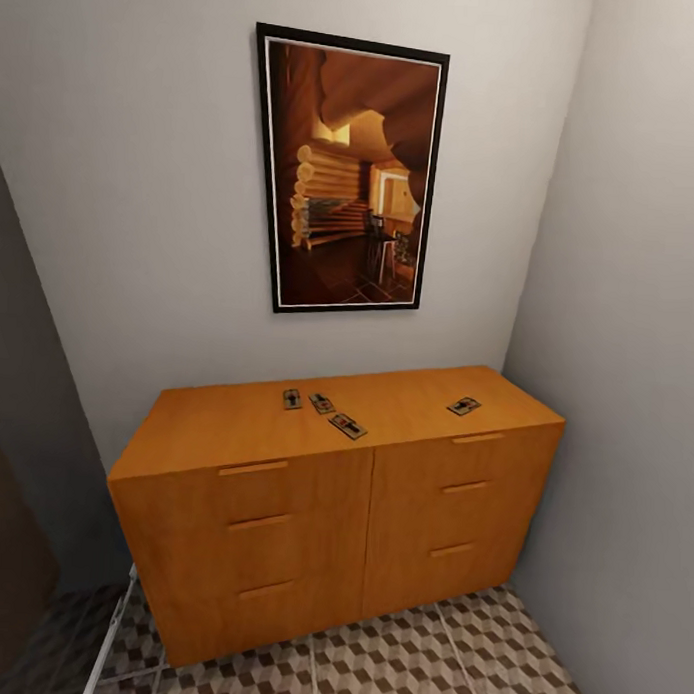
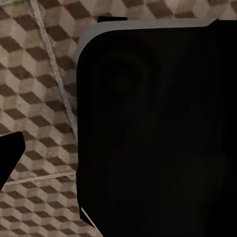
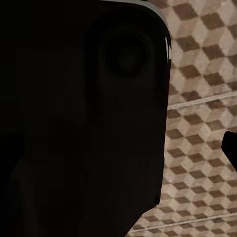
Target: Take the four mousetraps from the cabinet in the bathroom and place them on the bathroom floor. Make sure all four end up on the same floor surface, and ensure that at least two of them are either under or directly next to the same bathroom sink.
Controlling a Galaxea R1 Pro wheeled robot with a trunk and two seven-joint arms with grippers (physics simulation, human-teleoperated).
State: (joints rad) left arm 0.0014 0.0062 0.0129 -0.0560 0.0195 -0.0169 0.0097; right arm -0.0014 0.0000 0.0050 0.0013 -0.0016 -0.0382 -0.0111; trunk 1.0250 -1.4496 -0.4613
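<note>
Jaws of either arm cannot be judged spread or pressed together: both wrist views show a large black rounded body with a pale edge blocking most of the picture, with only a dark sliver at one margin that may be a fingertip. Behind those dark shapes lies the bathroom floor (image 2: 34, 89) of square tiles printed with a brown, beige and white cube pattern and pale grout lines, also seen at the foot of the head view. Four tiny flat rectangular brown wooden mousetraps with dark metal parts lie on top of the low wide orange-brown wooden cabinet (image 1: 311, 526), which stands against a grey wall in a corner. Three of them sit close together near the middle of the top, slightly toward its front edge: the leftmost mousetrap (image 1: 292, 398), the middle mousetrap (image 1: 321, 403) just beside it, and the third mousetrap (image 1: 347, 425) nearest the front edge. A fourth mousetrap (image 1: 464, 405) lies well apart toward the right end of the top. Six slim bar handles show on the cabinet front, three in each half. One black-framed picture (image 1: 348, 172) of a log interior hangs on the wall above.
</note>
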